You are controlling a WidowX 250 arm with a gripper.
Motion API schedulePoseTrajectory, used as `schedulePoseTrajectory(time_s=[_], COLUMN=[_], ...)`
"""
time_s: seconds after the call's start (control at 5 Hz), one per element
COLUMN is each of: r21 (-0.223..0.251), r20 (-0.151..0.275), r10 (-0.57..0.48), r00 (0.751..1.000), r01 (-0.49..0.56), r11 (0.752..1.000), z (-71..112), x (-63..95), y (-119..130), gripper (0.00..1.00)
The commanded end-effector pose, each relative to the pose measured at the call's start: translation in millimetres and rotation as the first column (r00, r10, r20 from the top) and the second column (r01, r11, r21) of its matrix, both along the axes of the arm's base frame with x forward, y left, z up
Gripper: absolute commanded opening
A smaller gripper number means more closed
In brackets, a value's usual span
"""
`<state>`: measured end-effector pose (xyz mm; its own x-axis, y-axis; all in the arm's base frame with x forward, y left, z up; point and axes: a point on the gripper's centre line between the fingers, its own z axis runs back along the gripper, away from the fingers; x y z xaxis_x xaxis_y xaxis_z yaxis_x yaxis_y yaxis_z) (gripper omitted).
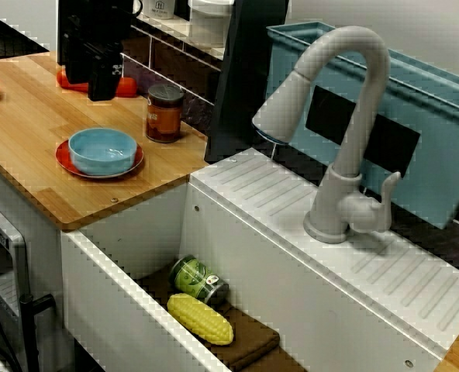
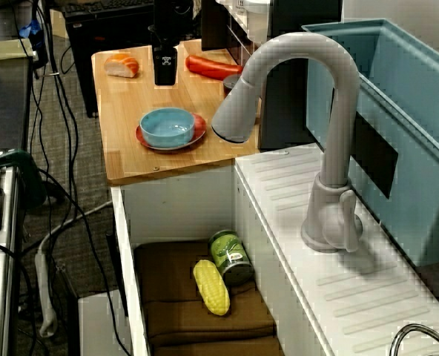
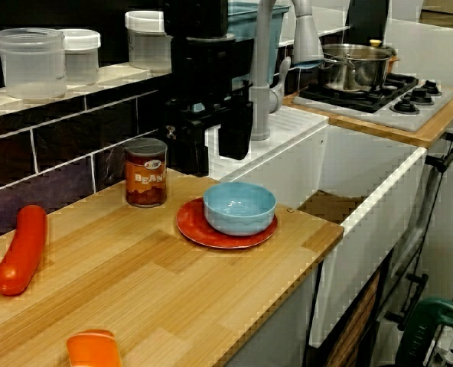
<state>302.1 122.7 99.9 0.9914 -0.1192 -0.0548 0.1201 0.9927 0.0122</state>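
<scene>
Claw [image 3: 211, 160]: black, two fingers spread, nothing between them, pale sink front visible through the gap in the counter-level view. Hung above counter [image 3: 158, 283], touching nothing. Height judged enough to pass over whatever stands below.

Next out: can [image 3: 146, 173], upright on its base by the tiled wall, label outward, near plate. Sausage [image 3: 21, 248], red, lying flat along the same wall, well apart from can.

Nearest: bowl [image 3: 239, 206], blue, seated in red plate [image 3: 190, 223], stacked as one setting near the sink-side edge.

Further: faucet [image 1: 346, 116], spout bent over sink [image 1: 121, 310]. Inside, corn [image 1: 200, 318] and green tin [image 1: 198, 279] on their sides, side by side, on brown cloth [image 1: 253, 337], probably laid as padding.

Hidden or doubtful: arm above claw cut off by the top edge. Exact spot of claw over counter uncertain: set over sausage in the faucet-side view, right of can in the counter-level view. Can half masked by spout in the high view. Orange piece [image 3: 93, 349] cut by the bottom edge, kind unclear.
</scene>
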Motion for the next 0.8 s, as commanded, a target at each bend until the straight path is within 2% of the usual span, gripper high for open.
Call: schedulePoseTrajectory(time_s=[0.0, 0.2, 0.6], r21=[0.091, 0.105, 0.135], r20=[0.077, 0.093, 0.102], r10=[0.03, 0.036, 0.046], r00=[0.997, 0.995, 0.994], r01=[-0.036, -0.046, -0.06], r11=[0.995, 0.993, 0.989], z=[3.3, -1.1, 2.3], x=[6.2, 5.1, 1.2], y=[34, 47, 62], gripper=[1.0, 1.0, 1.0])
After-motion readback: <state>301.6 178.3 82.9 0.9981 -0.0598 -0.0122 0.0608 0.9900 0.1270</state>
